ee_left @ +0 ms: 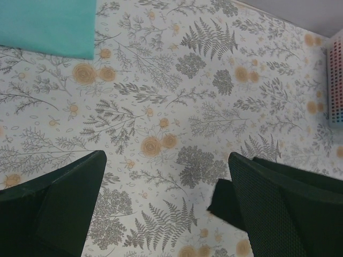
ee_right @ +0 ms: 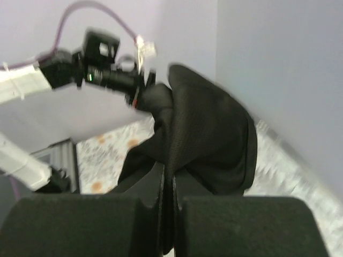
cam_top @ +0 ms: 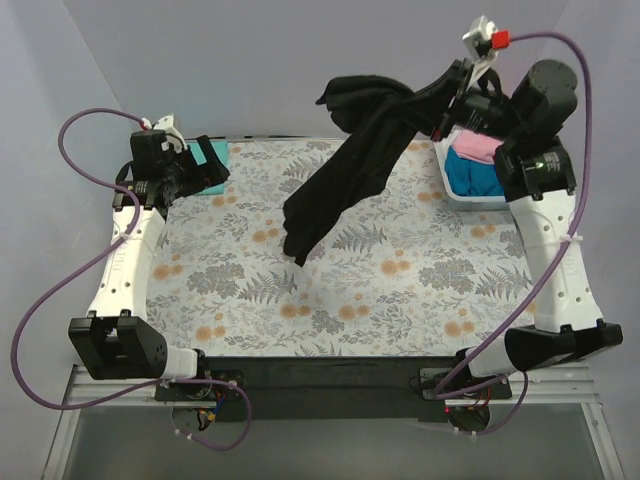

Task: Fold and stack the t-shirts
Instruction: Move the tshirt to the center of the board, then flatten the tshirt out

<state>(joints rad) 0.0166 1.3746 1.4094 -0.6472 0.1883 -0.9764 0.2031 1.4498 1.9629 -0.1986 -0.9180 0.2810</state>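
two arms rise from the bottom edge. at upper left, the left gripper (cam_top: pixel 203 170) hangs wide open and empty, just beside the folded mint-green t-shirt (cam_top: pixel 218 152). at upper centre, the right gripper (cam_top: pixel 445 95) is clamped on the black t-shirt (cam_top: pixel 350 170), whose tip dangles near the table cloth (cam_top: pixel 400 290). i judge this the laying-out step: next, lower it and spread it flat. the top view shows the pink t-shirt (cam_top: pixel 472 148) and blue t-shirt (cam_top: pixel 482 182) in the basket (cam_top: pixel 452 188). the right wrist view shows the pinch up close.
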